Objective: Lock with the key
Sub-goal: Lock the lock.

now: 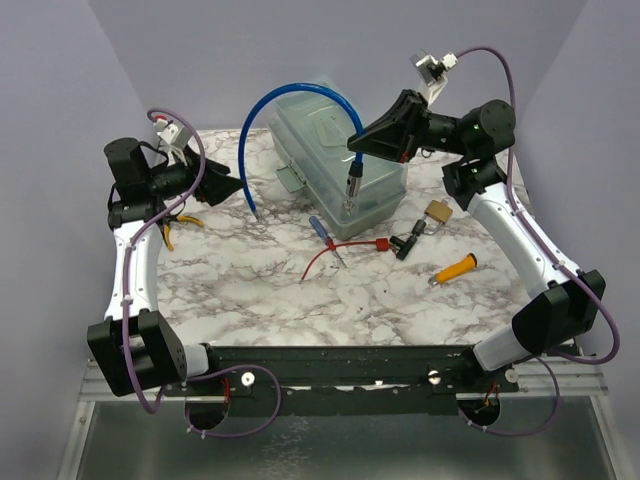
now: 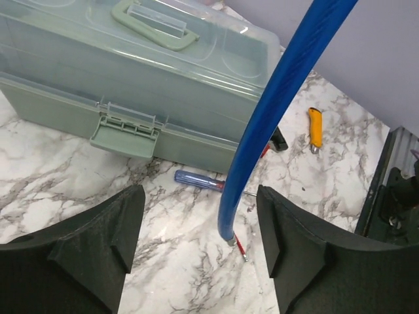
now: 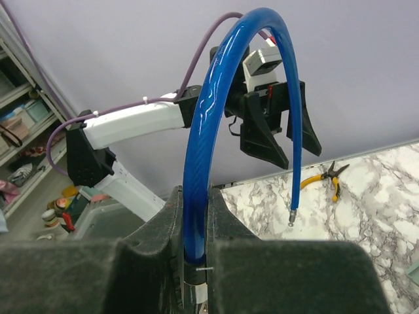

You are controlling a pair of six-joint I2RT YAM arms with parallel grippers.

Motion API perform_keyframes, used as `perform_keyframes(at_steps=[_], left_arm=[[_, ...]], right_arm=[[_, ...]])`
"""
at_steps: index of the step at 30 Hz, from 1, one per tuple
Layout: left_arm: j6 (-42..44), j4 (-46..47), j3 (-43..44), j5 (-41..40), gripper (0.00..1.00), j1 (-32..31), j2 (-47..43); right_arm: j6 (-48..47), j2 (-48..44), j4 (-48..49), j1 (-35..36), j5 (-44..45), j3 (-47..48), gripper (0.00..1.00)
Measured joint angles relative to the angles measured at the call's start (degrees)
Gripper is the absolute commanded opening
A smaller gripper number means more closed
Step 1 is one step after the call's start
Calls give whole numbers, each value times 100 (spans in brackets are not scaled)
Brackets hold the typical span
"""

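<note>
The small brass padlock (image 1: 437, 212) lies on the marble table right of the clear box, with a dark key bunch (image 1: 405, 243) just in front of it. My right gripper (image 1: 358, 148) is raised above the box and shut on one end of a blue cable (image 1: 290, 95); the grip shows in the right wrist view (image 3: 196, 229). The cable arches left, and its free end (image 2: 228, 232) hangs below the pads of my open left gripper (image 2: 200, 222), not touching them. The left gripper (image 1: 228, 187) is far from the lock. The lock is hidden in both wrist views.
A clear green-tinted plastic box (image 1: 300, 125) stands at the back centre. A blue screwdriver (image 1: 320, 228), a red wire (image 1: 335, 255) and an orange tool handle (image 1: 457, 268) lie in front of it. Yellow pliers (image 1: 178, 225) lie under the left arm.
</note>
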Motion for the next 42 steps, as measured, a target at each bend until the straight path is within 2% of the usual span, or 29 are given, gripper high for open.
perform_keyframes(at_steps=[6, 13, 18, 22, 25, 26, 29, 31, 33, 34, 37, 42], left_arm=[[299, 118, 0, -101, 67, -146, 258], [452, 138, 0, -155, 66, -459, 361], [463, 140, 0, -157, 67, -562, 361], [463, 162, -55, -155, 72, -590, 358], [457, 155, -136, -155, 71, -599, 350], [455, 149, -162, -153, 69, -601, 348], [437, 118, -199, -151, 51, -601, 328], [404, 101, -203, -151, 33, -601, 308], [350, 92, -203, -144, 7, -601, 297], [291, 90, -203, -138, 0, -603, 295], [98, 87, -173, -138, 0, -656, 293], [-748, 205, 149, -474, 0, -1191, 201]], right_arm=[[55, 0, 44, 0, -105, 50, 0], [111, 2, 61, 0, -140, 142, 0], [144, 2, 87, 0, -157, 157, 0], [144, 2, 96, 0, -157, 157, 0], [144, 2, 98, 0, -157, 157, 0], [146, 2, 101, 0, -160, 157, 0], [144, 2, 101, 0, -160, 157, 0], [146, 2, 103, 0, -157, 157, 0], [144, 2, 101, 0, -160, 157, 0], [144, 2, 98, 0, -157, 157, 0], [94, 2, 79, 0, -149, 142, 0], [-205, 0, 33, -13, -17, 4, 0]])
